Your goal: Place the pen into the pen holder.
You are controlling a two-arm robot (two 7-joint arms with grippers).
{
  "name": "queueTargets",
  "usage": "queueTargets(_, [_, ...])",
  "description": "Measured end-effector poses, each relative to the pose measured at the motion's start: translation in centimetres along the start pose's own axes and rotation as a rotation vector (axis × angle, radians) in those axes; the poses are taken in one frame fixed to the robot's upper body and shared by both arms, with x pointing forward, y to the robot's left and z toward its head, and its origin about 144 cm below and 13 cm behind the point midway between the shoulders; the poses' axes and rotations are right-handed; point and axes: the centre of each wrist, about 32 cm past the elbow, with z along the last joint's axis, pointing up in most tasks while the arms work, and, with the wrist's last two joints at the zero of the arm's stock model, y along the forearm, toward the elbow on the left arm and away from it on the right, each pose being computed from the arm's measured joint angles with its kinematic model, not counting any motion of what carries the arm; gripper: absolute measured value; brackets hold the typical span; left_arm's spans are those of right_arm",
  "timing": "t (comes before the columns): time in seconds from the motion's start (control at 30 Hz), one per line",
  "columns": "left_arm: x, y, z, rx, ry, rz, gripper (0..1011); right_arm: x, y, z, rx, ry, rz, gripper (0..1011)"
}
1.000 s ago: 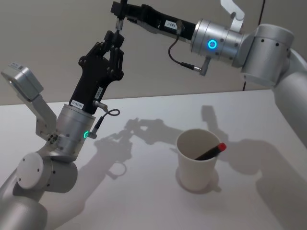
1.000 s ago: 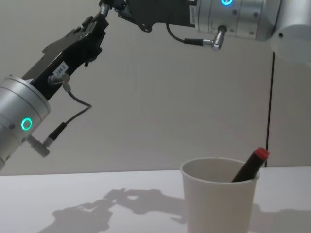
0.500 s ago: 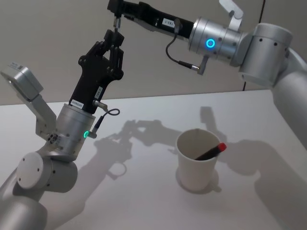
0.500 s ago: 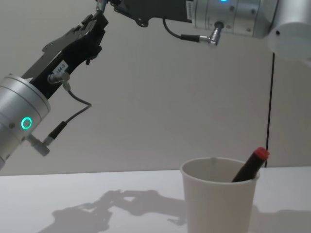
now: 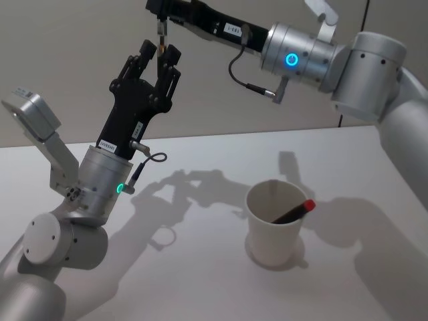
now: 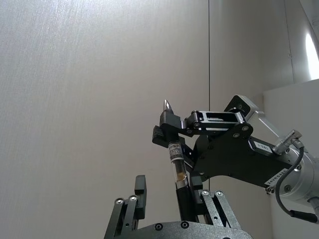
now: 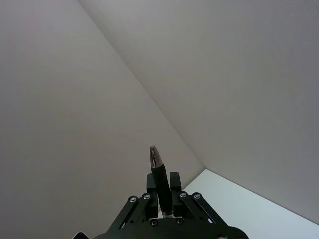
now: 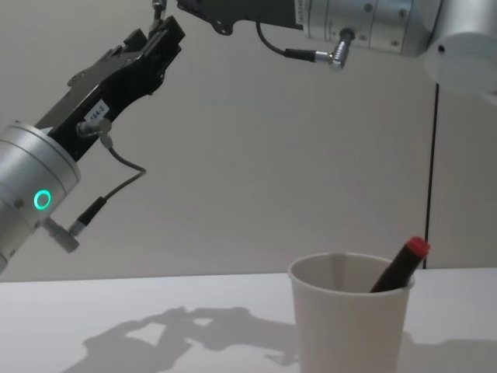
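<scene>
The left gripper (image 5: pixel 156 55) points upward, raised high on its bent arm, fingers spread apart. The right arm reaches across from the right, its gripper (image 5: pixel 160 15) just above the left's jaws, fingers (image 7: pixel 164 196) clamped together.

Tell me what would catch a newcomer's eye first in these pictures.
High above the table, the right gripper holds a slim pen shut between its fingers, while the left gripper stands open just beneath it. Lower down, right of centre on the white table, a white paper cup holds a black pen with a red cap leaning on its rim.
</scene>
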Motion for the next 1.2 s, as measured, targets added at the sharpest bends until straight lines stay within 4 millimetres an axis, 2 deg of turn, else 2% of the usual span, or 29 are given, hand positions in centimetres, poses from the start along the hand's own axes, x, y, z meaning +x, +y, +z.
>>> queueTargets(0.07, [0.0, 0.0, 0.0, 0.000, 0.000, 0.000, 553, -0.1, 0.0, -0.1, 0.000, 0.000, -0.002, 143])
queueTargets(0.1, [0.0, 0.0, 0.0, 0.000, 0.000, 0.000, 553, -0.1, -0.1, -0.1, 0.000, -0.001, -0.002, 143])
queueTargets(0.17, [0.0, 0.0, 0.0, 0.000, 0.000, 0.000, 658, -0.1, -0.1, -0.1, 0.001, -0.004, -0.004, 143])
queueTargets(0.33, [0.0, 0.0, 0.0, 0.001, 0.000, 0.000, 795, -0.3, -0.4, 0.2, 0.004, -0.019, -0.010, 142])
queueTargets(0.4, [0.0, 0.0, 0.0, 0.000, 0.000, 0.000, 827, -0.3, -0.7, 0.6, 0.009, -0.032, -0.016, 142])
queueTargets(0.47, [0.0, 0.0, 0.0, 0.000, 0.000, 0.000, 917, -0.4, -1.1, 1.2, 0.017, -0.050, -0.024, 141])
queueTargets(0.5, [0.0, 0.0, 0.0, 0.000, 0.000, 0.000, 917, -0.4, -1.1, 1.2, 0.017, -0.050, -0.024, 141])
queueTargets(0.53, [0.0, 0.0, 0.0, 0.000, 0.000, 0.000, 963, -0.5, -1.4, 1.6, 0.022, -0.064, -0.031, 141])
queueTargets(0.63, [0.0, 0.0, 0.0, 0.000, 0.000, 0.000, 1001, -0.7, -2.1, 2.6, 0.037, -0.097, -0.048, 141])
queueTargets(1.03, [0.0, 0.0, 0.0, -0.002, -0.001, -0.001, 1001, -1.7, -5.6, 6.1, 0.122, -0.218, -0.132, 141])
queueTargets(1.2, [0.4, 0.0, 0.5, 0.005, -0.022, 0.011, 1001, -2.1, -8.1, 7.3, 0.169, -0.260, -0.186, 141])
